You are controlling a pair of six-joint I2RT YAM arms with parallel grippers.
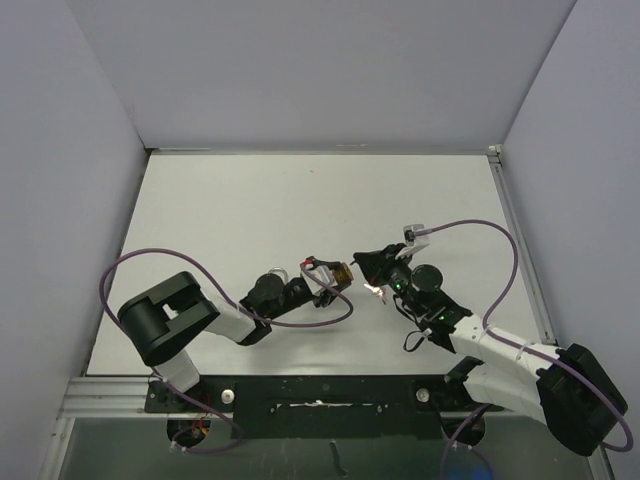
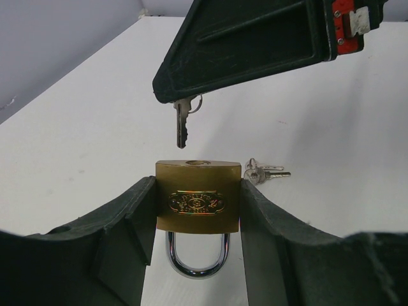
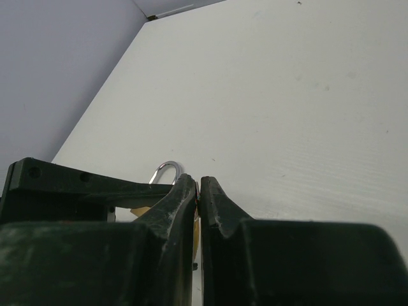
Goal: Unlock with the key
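Alignment stage: left jaws clamp the padlock (image 2: 198, 197) over the bench (image 1: 300, 200), right jaws pinch the key (image 2: 182, 124), its tip just short of the keyhole (image 2: 198, 163) — insertion and turning remain, the shackle (image 2: 197, 264) not yet released.

Brass padlock (image 2: 198, 196), keyhole up, shackle down; silver key (image 2: 182, 124) hangs blade-down just above it.

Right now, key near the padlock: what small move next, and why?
Probably shift the right gripper and its key slightly sideways, then push in: in the left wrist view the tip hangs short of the padlock, offset from its keyhole.
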